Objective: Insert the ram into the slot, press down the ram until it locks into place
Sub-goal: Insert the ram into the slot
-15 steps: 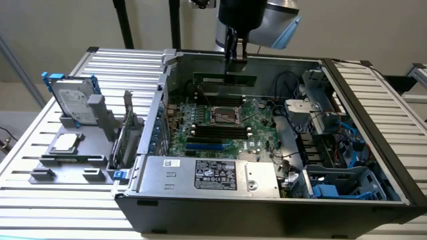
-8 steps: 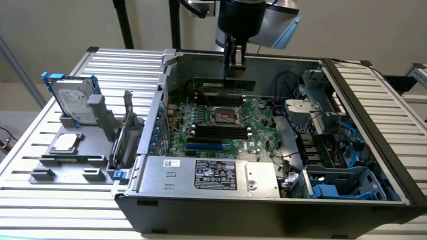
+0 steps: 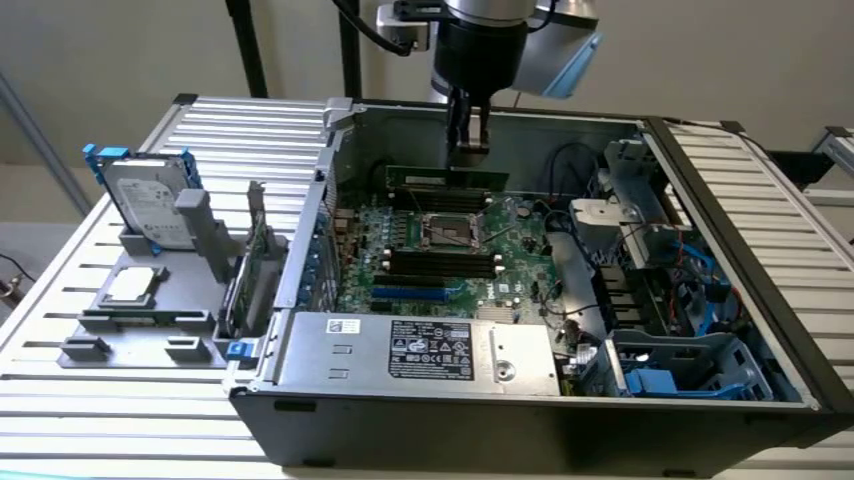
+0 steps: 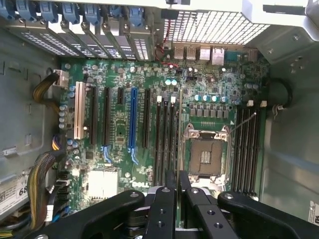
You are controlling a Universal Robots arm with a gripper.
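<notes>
Hanging down into the open computer case (image 3: 534,425) from above, the pincer (image 3: 467,150) is seen closed on the ram (image 3: 447,177), which is gripped near the middle of its length. The green stick is held level, long edge down, and appears beyond the CPU socket (image 3: 451,232) in the exterior view. It is held high above the group of parallel black memory slots between the blue slot and the socket. Its lower edge has not entered a slot and only hovers above. In the wrist view, the two black fingers (image 4: 167,204) are seen drawn close together with the thin board pinched between them. Just past them lies the slot (image 4: 173,142), the one of its group nearest the socket, with a white latch at its end. The blue slot (image 4: 132,119) is seen farther off, on the side of that group away from the socket. A second group of black memory slots (image 4: 246,149) is found on the socket's other side. On the slatted counter (image 3: 134,430), at the exterior view's left and well apart from the case, a hard drive (image 3: 140,200) is propped upright in a grey holder (image 3: 134,335).
</notes>
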